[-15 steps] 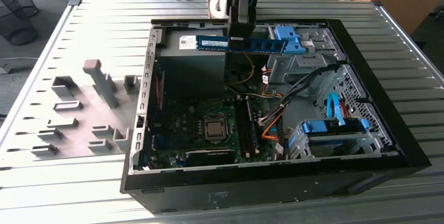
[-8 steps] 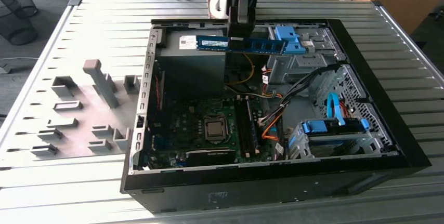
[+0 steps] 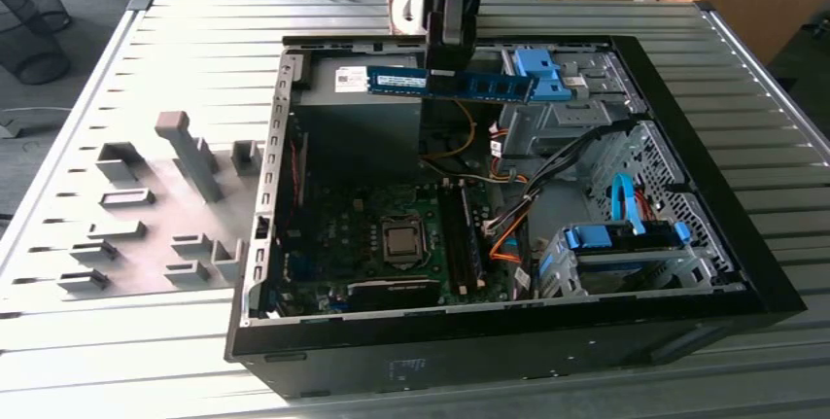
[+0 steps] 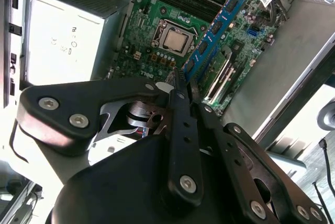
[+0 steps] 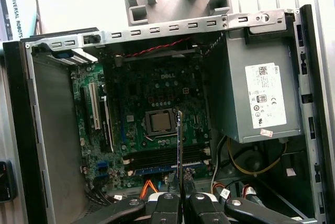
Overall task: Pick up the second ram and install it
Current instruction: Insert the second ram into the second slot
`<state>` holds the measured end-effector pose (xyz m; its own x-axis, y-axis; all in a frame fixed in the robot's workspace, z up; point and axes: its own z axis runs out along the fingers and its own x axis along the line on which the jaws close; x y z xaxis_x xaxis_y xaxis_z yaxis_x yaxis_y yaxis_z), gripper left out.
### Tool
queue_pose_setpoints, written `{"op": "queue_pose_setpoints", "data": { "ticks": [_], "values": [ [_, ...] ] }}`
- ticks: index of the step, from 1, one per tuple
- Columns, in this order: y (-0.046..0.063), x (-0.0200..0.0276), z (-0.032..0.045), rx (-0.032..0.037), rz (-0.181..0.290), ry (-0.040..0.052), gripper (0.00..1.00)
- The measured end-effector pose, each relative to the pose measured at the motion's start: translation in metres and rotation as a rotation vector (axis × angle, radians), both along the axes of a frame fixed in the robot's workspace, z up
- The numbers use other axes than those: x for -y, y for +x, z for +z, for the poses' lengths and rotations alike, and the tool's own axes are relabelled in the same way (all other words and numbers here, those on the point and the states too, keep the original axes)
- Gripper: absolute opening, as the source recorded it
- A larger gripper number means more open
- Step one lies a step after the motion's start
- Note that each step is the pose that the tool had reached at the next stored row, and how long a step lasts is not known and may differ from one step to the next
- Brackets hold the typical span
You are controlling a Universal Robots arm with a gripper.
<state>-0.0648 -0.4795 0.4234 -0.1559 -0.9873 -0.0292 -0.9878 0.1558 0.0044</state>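
Note:
The second ram (image 3: 500,87) is a long blue circuit-board stick with dark chips, held level in the air above the back of the open computer case (image 3: 726,288). My gripper (image 3: 445,75) is shut on it near its middle. In the second wrist view the ram (image 4: 217,28) runs away from the fingertips (image 4: 177,84) over the green motherboard (image 4: 152,9). Seen edge-on in the first wrist view, the ram (image 5: 179,145) is a thin line rising from the gripper (image 5: 179,197), above the memory slots (image 5: 162,158). The slots (image 3: 461,239) lie well below the stick.
Inside the case are the processor (image 3: 403,241), a grey power supply (image 5: 259,98), orange cables (image 3: 508,234) and bright-blue drive-bay latches (image 3: 623,237). Grey fixture blocks (image 3: 169,205) stand on the slatted table at the exterior view's left. A wire bin (image 3: 33,25) sits beyond the table.

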Motion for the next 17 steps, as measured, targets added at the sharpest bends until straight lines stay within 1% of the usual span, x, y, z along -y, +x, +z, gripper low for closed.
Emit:
{"op": "queue_pose_setpoints", "data": {
  "ticks": [17],
  "values": [
    [0.0000, 0.0000, -0.0008, -0.0001, -0.030, -0.0002, 0.14]
  ]
}}
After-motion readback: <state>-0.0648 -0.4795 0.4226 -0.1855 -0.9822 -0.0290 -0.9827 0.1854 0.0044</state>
